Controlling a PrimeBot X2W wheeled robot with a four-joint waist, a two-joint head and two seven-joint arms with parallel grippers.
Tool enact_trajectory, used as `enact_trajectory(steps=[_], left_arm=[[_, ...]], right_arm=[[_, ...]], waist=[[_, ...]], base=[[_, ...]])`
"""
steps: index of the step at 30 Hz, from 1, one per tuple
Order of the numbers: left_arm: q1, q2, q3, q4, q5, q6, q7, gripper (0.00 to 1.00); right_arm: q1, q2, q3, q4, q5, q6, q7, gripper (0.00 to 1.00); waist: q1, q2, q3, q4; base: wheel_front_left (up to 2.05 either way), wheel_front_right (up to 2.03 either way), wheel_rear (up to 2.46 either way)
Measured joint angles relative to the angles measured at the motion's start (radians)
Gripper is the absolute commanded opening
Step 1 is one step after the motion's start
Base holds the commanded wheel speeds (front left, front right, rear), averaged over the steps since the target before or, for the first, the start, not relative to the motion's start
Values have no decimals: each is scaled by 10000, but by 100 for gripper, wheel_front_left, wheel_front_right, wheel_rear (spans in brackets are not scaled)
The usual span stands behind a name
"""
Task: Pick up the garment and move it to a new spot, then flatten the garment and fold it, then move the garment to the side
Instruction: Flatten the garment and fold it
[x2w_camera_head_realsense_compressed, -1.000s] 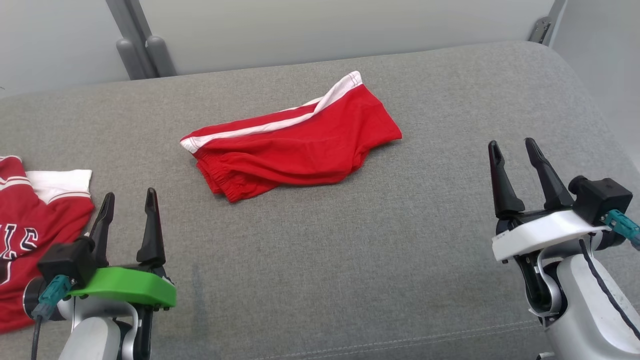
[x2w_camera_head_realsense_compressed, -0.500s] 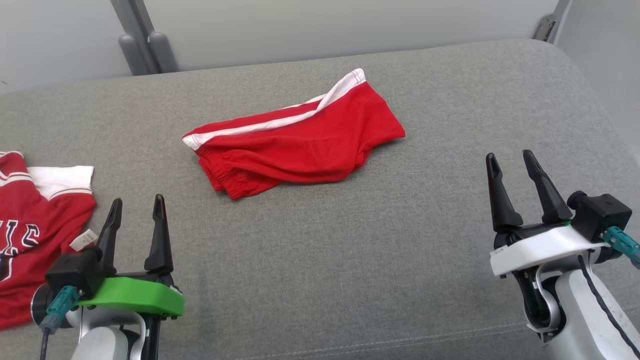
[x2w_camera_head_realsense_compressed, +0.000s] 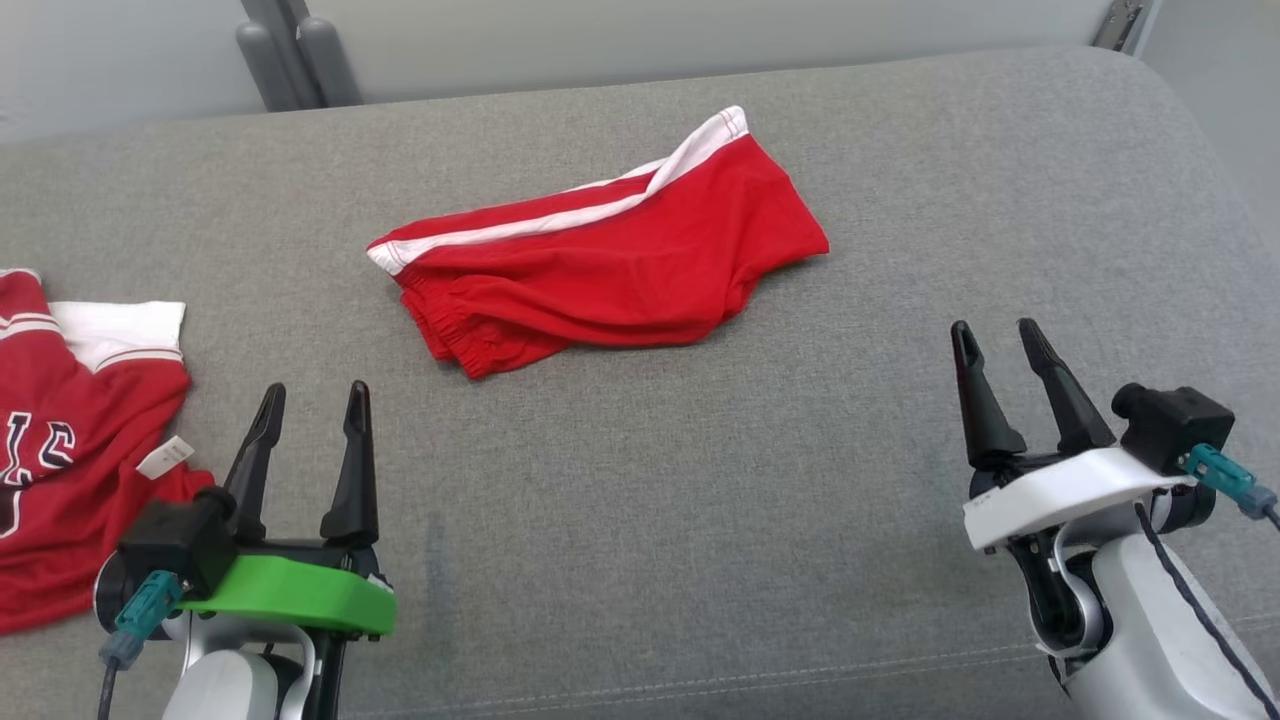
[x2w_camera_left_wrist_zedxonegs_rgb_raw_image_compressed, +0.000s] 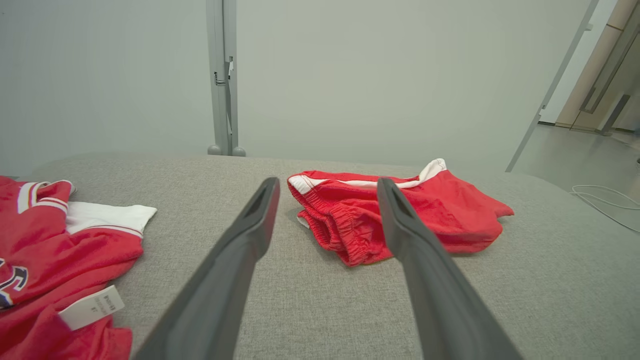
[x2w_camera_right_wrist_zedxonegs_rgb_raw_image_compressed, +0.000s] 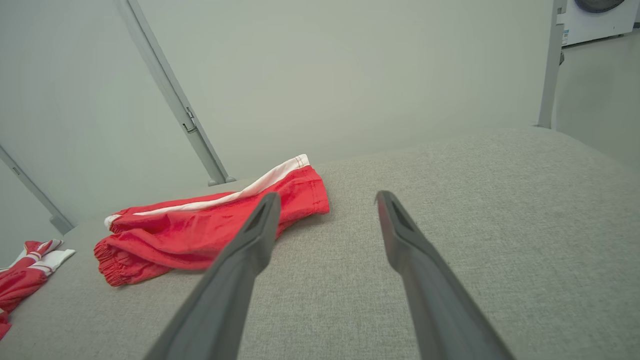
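Two claws, both jaws spread wide, nothing held. Change over the last sec.: the whole head view has shifted, so the cam moved; the red shorts (x2w_camera_head_realsense_compressed: 610, 270) keep the same crumpled pose on the grey cushion (x2w_camera_head_realsense_compressed: 700, 500). Left claw (x2w_camera_head_realsense_compressed: 312, 395) now sits a bit nearer view centre, right claw (x2w_camera_head_realsense_compressed: 995, 330) a bit lower. Meaning: pick-up step not begun; likely a pre-reach line-up.

Shorts pos.: mid cushion, approx. 1 o'clock from left claw and 10 o'clock from right claw, well apart from both. Gathered waistband end points to 8 o'clock; white stripe runs along the far edge.

Surroundings: red jersey (x2w_camera_head_realsense_compressed: 70, 450) w/ white tag (x2w_camera_head_realsense_compressed: 165, 457) lies at 9 o'clock of left claw, just beside it. Snag risk if that arm swings left. Path to shorts: plain cushion, no obstruction.
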Motion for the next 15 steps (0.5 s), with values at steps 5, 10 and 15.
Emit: enact_trajectory(steps=[5,10,15], left_arm=[[-28,-29,-165,-111,73,-173,0,100],[-72,-69,-253,-151,73,-249,0,100],[-235,-92,-278,-207,73,-334,0,100]], right_arm=[[-629,174,-502,598,844,44,349,100],[-1356,128,-895,1151,1191,44,688,100],[-2278,171,-1191,1601,1687,44,984,100]], waist=[[0,0,270,255],[0,0,582,601],[0,0,994,940]], base=[[0,0,0],[0,0,0],[0,0,0]])
